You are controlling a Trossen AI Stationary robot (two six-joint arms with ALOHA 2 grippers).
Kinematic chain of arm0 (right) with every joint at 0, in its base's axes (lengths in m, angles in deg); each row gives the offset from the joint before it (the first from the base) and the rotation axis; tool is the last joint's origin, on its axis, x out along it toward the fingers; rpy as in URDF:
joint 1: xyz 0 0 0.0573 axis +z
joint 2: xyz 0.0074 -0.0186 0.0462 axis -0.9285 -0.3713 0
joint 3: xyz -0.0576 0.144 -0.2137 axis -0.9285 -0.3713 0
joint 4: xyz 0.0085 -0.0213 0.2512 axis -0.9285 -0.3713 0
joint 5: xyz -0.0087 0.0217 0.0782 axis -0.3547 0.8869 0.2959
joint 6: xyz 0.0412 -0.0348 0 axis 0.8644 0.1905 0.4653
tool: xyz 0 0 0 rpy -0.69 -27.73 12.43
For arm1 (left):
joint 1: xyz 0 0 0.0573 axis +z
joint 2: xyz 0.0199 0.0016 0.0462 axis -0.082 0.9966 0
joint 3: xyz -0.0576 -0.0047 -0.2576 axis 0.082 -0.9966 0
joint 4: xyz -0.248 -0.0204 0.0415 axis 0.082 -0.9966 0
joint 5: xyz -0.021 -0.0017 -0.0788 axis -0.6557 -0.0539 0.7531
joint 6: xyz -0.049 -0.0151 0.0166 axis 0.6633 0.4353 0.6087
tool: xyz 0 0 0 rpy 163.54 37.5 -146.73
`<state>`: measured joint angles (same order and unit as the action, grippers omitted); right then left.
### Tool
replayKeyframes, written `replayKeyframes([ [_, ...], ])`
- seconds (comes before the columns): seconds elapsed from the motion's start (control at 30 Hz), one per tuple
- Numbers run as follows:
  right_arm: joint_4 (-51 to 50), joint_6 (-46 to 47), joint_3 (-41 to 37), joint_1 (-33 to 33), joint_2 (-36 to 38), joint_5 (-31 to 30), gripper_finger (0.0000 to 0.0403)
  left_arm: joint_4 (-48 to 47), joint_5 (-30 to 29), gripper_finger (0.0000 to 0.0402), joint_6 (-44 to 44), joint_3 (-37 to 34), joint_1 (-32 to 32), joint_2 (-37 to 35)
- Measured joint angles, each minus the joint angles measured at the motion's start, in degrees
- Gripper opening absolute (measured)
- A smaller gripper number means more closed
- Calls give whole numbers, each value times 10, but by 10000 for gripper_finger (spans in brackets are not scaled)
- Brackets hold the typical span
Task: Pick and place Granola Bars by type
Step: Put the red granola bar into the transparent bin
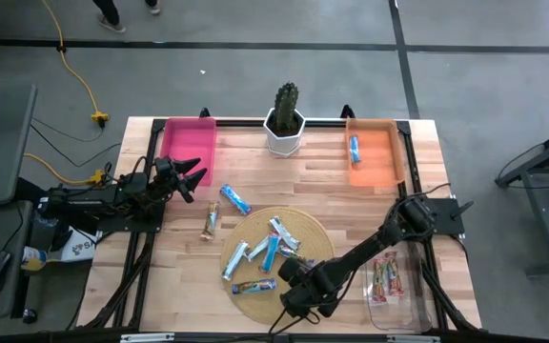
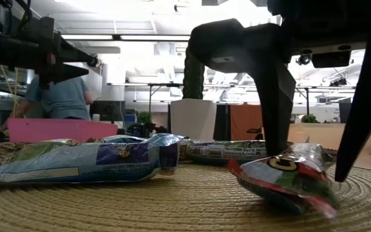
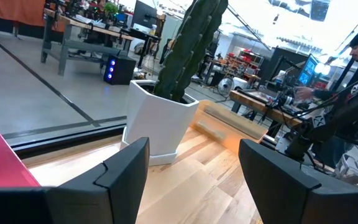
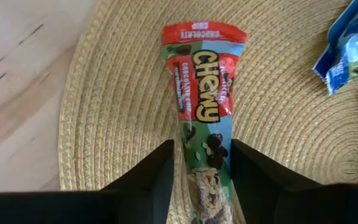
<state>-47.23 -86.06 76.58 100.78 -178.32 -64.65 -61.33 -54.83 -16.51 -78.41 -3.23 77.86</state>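
The worktop [image 1: 170,257] carries a pink bin [image 1: 189,148] at its far left corner, an orange bin [image 1: 374,152] at its far right corner and a clear bin [image 1: 389,286] near its front right corner. One blue bar [image 1: 355,148] lies in the orange bin, and some red bars [image 1: 385,279] lie in the clear bin. Most granola bars [image 1: 263,250] still wait on the round mat [image 1: 308,233] by the front edge, so plenty is left. The right gripper [image 4: 202,163] sits low on the mat, its fingers close on both sides of a red bar [image 4: 202,93], not yet squeezing. The left gripper [image 1: 191,176] hangs open and empty beside the pink bin.
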Motion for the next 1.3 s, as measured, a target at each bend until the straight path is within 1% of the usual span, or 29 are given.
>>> replayKeyframes([
  [0.43,-22,49,0,-27,0,11,86,0,0,245,0,0,0,0],
  [0.8,-39,101,8,-30,0,16,67,0,0,245,0,0,0,0],
  [1.07,-42,140,60,-30,0,18,63,0,0,245,0,0,0,0],
  [1.17,-44,192,92,-32,0,19,63,0,0,245,0,0,0,0],
  [1.3,-54,275,138,-42,0,35,62,0,0,245,0,0,0,0],
])
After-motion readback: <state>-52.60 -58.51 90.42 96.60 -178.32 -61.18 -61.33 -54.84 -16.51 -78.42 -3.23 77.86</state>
